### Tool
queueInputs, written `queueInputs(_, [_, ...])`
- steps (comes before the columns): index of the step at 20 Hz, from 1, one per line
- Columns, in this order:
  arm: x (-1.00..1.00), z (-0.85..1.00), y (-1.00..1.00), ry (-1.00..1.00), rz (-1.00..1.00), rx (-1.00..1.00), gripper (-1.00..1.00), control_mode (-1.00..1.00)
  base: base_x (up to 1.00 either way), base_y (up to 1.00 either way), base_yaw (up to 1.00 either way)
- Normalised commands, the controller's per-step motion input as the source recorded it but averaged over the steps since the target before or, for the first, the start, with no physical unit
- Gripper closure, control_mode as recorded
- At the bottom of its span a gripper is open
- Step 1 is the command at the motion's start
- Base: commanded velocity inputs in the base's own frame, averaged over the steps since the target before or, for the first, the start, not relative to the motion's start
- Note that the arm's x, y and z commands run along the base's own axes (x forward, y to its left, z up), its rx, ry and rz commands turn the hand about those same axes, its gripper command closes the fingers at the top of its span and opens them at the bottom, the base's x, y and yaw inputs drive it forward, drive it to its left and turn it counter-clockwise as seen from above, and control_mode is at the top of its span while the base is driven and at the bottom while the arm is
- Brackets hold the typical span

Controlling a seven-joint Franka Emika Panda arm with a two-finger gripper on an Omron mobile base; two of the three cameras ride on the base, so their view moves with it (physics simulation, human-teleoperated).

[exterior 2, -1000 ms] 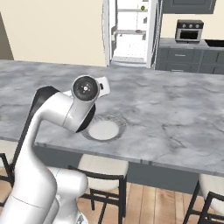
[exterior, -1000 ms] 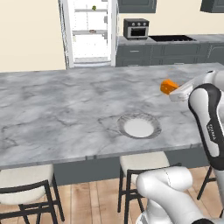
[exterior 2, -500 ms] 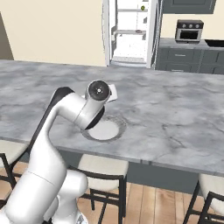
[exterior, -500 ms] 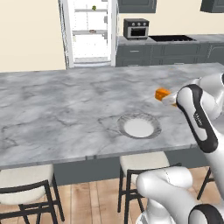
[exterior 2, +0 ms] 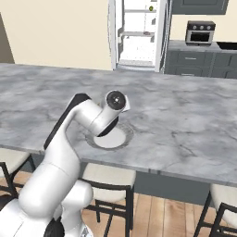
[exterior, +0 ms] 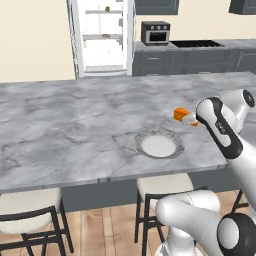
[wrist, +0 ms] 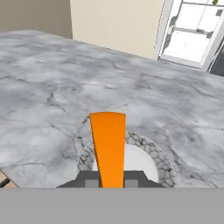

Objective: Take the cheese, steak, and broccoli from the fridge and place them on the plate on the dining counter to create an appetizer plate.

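My gripper (exterior: 189, 119) is shut on the cheese (exterior: 179, 114), an orange wedge held in the air above the dining counter (exterior: 75, 125), just right of and beyond the plate (exterior: 159, 145). In the hand view the cheese (wrist: 108, 146) stands between the fingers (wrist: 89, 179), with the plate's grey rim (wrist: 162, 164) right below it. In the right base view my arm covers part of the plate (exterior 2: 127, 134). The fridge (exterior: 102, 37) stands open at the back, and the broccoli (exterior 2: 151, 8) lies on its top shelf. The steak is too small to make out.
A small dark oven (exterior: 156, 32) sits on the wall counter right of the fridge. Stools (exterior: 25, 210) stand along the near edge of the island, one (exterior: 160, 185) right under the plate. The marble top stretches far to the left.
My arm has swung left and toward the near edge, carrying the cheese a short way nearer to the plate. The plate has not moved.
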Motion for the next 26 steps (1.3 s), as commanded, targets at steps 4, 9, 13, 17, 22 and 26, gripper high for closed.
queueInputs(4, [0.46, -0.52, -0.03, 0.02, 0.02, 0.00, 1.00, -1.00, 0.00, 0.00, 0.00])
queueInputs(9, [0.49, -0.51, -0.04, 0.07, 0.01, 0.00, 1.00, -1.00, 0.00, 0.00, 0.00])
queueInputs(13, [0.41, -0.51, -0.02, 0.09, 0.01, 0.00, 1.00, -1.00, 0.00, 0.00, 0.00])
queueInputs(17, [0.37, -0.51, 0.00, 0.07, 0.01, 0.00, 1.00, -1.00, 0.00, 0.00, 0.00])
queueInputs(22, [0.50, -0.49, -0.03, 0.03, 0.00, 0.00, 1.00, -1.00, 0.00, 0.00, 0.00])
queueInputs(26, [0.50, -0.51, -0.08, 0.03, 0.00, 0.00, 1.00, -1.00, 0.00, 0.00, 0.00])
